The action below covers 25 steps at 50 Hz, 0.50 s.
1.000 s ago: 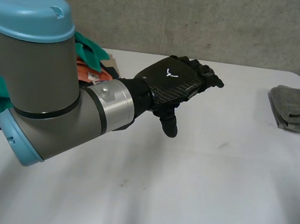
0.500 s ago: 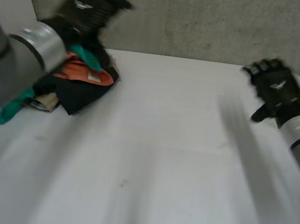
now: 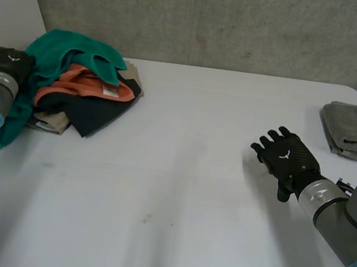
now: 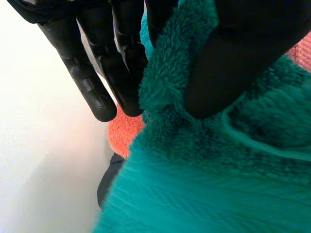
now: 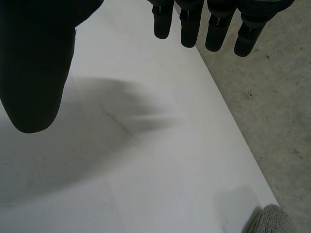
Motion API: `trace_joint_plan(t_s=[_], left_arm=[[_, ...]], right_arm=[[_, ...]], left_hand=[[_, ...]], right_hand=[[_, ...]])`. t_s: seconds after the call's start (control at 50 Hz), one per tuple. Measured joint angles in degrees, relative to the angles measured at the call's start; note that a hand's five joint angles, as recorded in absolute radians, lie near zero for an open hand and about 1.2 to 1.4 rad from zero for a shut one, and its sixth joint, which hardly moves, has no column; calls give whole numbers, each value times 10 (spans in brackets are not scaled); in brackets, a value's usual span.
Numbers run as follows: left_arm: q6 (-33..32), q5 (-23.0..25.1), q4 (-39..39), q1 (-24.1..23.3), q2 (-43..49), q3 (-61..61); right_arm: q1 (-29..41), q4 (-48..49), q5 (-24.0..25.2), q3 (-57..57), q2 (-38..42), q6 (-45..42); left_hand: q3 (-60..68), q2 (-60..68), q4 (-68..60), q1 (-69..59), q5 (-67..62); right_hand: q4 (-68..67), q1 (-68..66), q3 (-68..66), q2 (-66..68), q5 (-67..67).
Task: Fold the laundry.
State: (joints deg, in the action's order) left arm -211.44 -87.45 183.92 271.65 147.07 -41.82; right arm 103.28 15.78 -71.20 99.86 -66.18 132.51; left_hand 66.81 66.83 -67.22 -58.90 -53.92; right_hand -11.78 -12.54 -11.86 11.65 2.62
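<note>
A heap of laundry lies at the table's far left: a teal fleece cloth (image 3: pixel 77 51) on top, an orange cloth (image 3: pixel 91 86), a black cloth (image 3: pixel 94 113) and a beige piece (image 3: pixel 50 121) beneath. My left hand (image 3: pixel 11 62) sits at the heap's left edge. In the left wrist view its thumb (image 4: pixel 228 58) and fingers (image 4: pixel 104 82) pinch a ridge of the teal cloth (image 4: pixel 204 184), with orange cloth (image 4: pixel 127 137) just below the fingertips. My right hand (image 3: pixel 288 158) hovers over bare table at the right, fingers straight and spread, holding nothing (image 5: pixel 34 63).
A folded grey towel (image 3: pixel 356 130) rests at the table's far right edge, beyond my right hand; its corner (image 5: pixel 273 221) shows in the right wrist view. The white table (image 3: pixel 177 192) stretches bare between the heap and my right hand. A concrete wall runs behind.
My left arm swung from the table's middle out to the heap at the left and its hand closed on the teal cloth. My right hand came in over the right side.
</note>
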Motion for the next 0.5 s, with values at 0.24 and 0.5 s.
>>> trace_joint_plan(t_s=[0.24,0.5], left_arm=[[26,0,12,-62,-171,-58],[115,72,16,-239,-376,-192]], right_arm=[[-3,4,-14,-2,-11,26],[-30,0,-38,-19,-65,175]], left_hand=[[12,11,-13,-8,-5],[12,13,-13,-13,-19]], right_hand=[[0,0,0,0,0],[0,0,0,0,0]])
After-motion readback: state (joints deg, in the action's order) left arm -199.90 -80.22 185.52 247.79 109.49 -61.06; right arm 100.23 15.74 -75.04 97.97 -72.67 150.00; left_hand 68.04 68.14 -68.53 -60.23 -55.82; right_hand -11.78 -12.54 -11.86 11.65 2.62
